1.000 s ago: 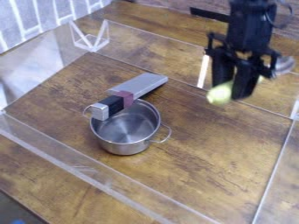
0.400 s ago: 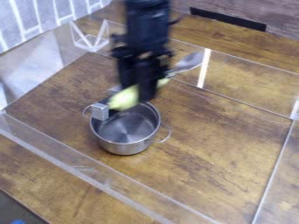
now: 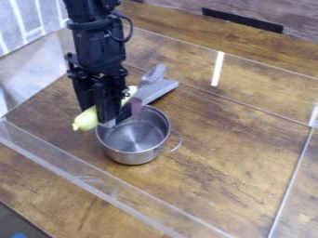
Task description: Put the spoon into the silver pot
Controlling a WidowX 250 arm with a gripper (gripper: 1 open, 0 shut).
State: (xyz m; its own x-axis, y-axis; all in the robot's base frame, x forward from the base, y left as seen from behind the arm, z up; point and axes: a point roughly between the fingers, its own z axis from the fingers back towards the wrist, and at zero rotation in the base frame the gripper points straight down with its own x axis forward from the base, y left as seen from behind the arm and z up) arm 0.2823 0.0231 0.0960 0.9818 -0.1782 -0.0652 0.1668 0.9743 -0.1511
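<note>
I see the black tool (image 3: 102, 110) with a yellow-green handled spoon (image 3: 86, 119), a shiny silver steel pot (image 3: 134, 136), a flat grey slab (image 3: 154, 85), and the brown wood-grain table (image 3: 236, 167).

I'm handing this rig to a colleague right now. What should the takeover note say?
Gripper: pointing down, shut on the spoon; its yellow-green handle sticks out on the camera's left.
Silver pot: on the wooden table, nothing inside it, just right of the gripper. A grey slab lies behind it.
Done: spoon picked up and brought to the pot's rim.
Left: centre it over the pot and release.
</note>
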